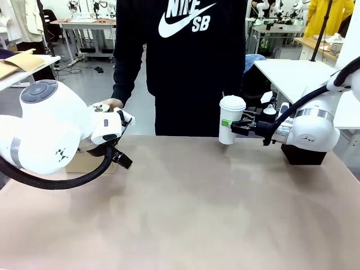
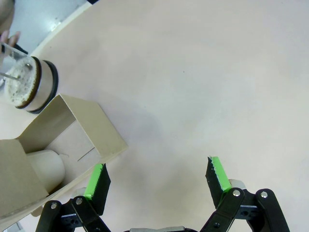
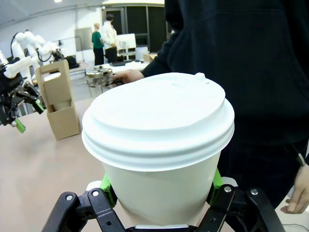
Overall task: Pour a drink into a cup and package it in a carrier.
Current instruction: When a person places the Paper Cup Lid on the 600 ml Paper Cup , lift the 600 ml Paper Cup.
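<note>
Two grippers for you to check; your right gripper [image 1: 233, 126] is clamped on a lidded white cup [image 1: 231, 119], green pads pressed against its sides about halfway up; the cup is upright at the far edge of the tabletop [image 1: 185, 214], right of the middle, directly in front of the person's dark top; you cannot tell whether its base touches the tabletop. Your left gripper [image 2: 157, 173] has its fingers spread wide apart and holds nothing; it hangs over bare tabletop just beside the carrier [image 2: 91, 125]. The carrier stands near the far left corner of the tabletop, and a pale paper cup [image 2: 46, 166] sits in one of its slots. The jar [image 2: 30, 86] stands close behind the carrier, nearer the far edge; the person's hand [image 3: 126, 75] rests at it; you cannot make out the liquid inside. A black box [image 1: 304, 155] sits at the far right corner, under your right arm.
</note>
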Robot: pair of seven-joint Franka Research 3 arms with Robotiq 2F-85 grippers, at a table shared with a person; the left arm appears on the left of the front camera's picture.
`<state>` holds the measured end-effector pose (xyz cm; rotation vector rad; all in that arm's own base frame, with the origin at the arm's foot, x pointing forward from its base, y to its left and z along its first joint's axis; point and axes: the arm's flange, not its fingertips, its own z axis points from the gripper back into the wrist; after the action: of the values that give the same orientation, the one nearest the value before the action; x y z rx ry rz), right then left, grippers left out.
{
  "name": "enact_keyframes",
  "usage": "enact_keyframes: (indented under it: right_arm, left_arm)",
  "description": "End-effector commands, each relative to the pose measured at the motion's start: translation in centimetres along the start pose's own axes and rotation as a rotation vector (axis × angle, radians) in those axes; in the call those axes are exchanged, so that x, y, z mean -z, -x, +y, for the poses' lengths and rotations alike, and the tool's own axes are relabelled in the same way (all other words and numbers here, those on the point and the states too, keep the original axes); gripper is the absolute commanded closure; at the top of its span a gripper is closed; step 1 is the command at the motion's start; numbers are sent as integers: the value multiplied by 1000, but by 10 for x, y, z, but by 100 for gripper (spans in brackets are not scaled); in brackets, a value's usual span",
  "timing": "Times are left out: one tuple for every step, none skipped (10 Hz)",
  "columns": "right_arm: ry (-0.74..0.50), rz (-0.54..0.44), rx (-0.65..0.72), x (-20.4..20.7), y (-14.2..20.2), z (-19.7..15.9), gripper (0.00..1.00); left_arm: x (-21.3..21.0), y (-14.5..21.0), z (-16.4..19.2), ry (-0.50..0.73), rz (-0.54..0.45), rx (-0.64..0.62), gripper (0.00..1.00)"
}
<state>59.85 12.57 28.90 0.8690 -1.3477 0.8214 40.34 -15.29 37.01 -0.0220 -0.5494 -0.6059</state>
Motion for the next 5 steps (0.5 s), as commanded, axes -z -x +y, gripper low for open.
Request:
enact_keyframes:
  right_arm:
    - [10,-20,-9,3,-6,1,19]
    - [10,-20,-9,3,-6,1,19]
    - [10,-20,-9,3,-6,1,19]
    - [10,-20,-9,3,-6,1,19]
    - [10,-20,-9,3,-6,1,19]
  left_arm:
    - [0,0,1,2,-1,-2,0]
    - [0,0,1,2,-1,-2,0]
    - [0,0,1,2,-1,-2,0]
    - [0,0,1,2,-1,-2,0]
    - [0,0,1,2,-1,-2,0]
